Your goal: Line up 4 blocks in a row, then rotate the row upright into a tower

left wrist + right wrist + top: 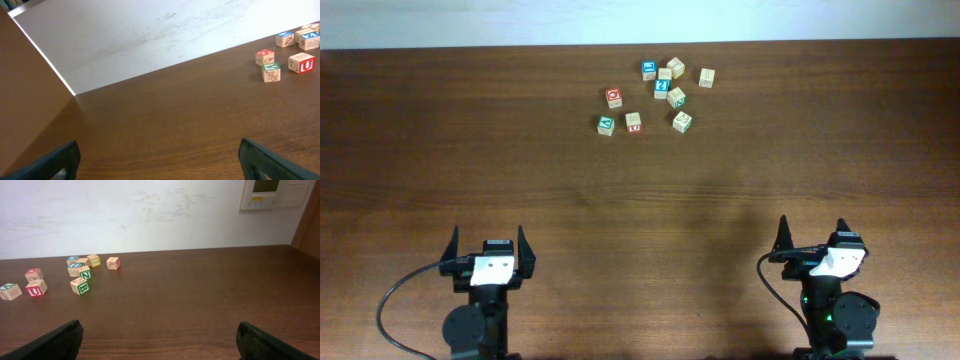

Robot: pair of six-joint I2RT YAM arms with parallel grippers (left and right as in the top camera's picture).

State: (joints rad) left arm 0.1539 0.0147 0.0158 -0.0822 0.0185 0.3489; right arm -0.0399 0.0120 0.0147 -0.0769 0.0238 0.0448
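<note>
The left gripper [488, 237] rests spread and empty at the near edge. The blocks [634, 122] sit clustered at the far middle of the table [470, 150], well apart from both arms. The right gripper [812, 232] is spread and empty too. In that crowd, wide jaws could knock the neighbouring blue blocks [649, 70].

Both end effectors [488, 234] [812, 226] fully agape

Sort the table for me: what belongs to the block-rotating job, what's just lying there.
Job, likely: red-ring cube, green A cube, red U cube, green C cube.
Lying about: two blue-faced cubes, green N cube, three pale cubes.
</note>
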